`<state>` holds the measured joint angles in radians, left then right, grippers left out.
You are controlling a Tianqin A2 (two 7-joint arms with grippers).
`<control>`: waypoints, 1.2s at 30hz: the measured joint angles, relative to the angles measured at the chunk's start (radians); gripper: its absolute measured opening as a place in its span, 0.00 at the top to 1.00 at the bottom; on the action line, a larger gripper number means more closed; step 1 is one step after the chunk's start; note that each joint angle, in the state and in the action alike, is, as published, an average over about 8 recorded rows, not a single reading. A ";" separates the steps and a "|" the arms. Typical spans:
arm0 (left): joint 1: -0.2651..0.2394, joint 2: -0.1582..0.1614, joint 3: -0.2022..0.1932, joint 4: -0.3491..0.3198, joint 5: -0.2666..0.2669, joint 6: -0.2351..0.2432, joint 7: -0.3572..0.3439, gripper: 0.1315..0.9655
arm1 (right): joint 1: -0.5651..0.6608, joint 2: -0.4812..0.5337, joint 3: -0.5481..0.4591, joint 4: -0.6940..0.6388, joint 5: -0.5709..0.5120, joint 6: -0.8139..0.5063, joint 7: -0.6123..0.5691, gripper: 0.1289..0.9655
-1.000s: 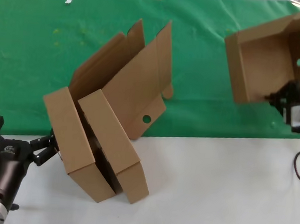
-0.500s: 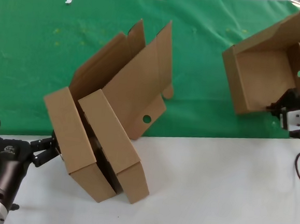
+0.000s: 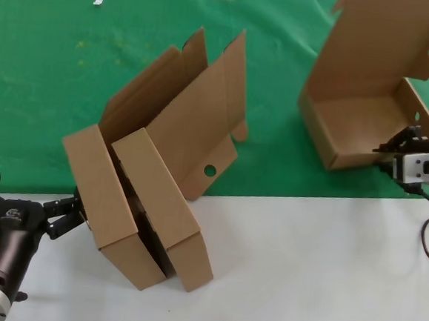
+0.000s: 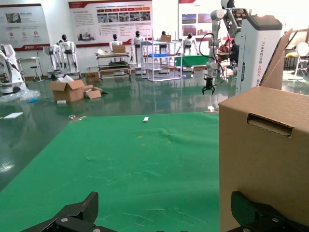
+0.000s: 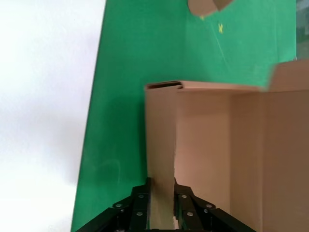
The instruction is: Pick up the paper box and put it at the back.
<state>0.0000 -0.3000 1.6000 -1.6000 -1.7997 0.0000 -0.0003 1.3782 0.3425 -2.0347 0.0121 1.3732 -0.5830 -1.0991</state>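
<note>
The paper box [image 3: 355,123] is a brown cardboard tray with its tall lid [image 3: 387,40] standing up, far right on the green cloth of the back [image 3: 72,82]. I cannot tell whether its base touches the cloth. My right gripper [image 3: 395,148] is shut on the tray's near wall; in the right wrist view this gripper [image 5: 161,187] pinches the wall [image 5: 161,135] from both sides. My left gripper [image 3: 37,193] is open at the front left, beside the nested boxes. In the left wrist view nothing sits inside the left gripper [image 4: 164,203].
Two identical brown boxes nested as a pair [image 3: 147,215] lean with lids up across the edge between the cloth and the white tabletop [image 3: 302,271]; one wall [image 4: 263,164] fills the left wrist view's side. A black cable [image 3: 427,240] hangs from the right arm.
The right gripper has lowered the paper box and turned it from tilted in the air to upright, tray down at the cloth and lid standing. The left arm has not moved.
</note>
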 joint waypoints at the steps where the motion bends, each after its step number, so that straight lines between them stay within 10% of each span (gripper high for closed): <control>1: 0.000 0.000 0.000 0.000 0.000 0.000 0.000 0.00 | 0.000 0.000 0.002 0.000 0.002 -0.008 -0.002 0.93; 21: 0.000 0.000 0.000 0.000 0.000 0.000 0.000 0.00 | 0.089 0.135 0.125 0.059 0.126 -0.245 -0.030 0.61; 36: 0.000 0.000 0.000 0.000 0.000 0.000 0.000 0.00 | -0.285 0.322 0.377 0.669 0.412 -0.479 0.284 0.23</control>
<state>0.0000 -0.3000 1.6000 -1.6000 -1.7997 0.0000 -0.0003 1.0930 0.6643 -1.6578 0.6815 1.7854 -1.0622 -0.8151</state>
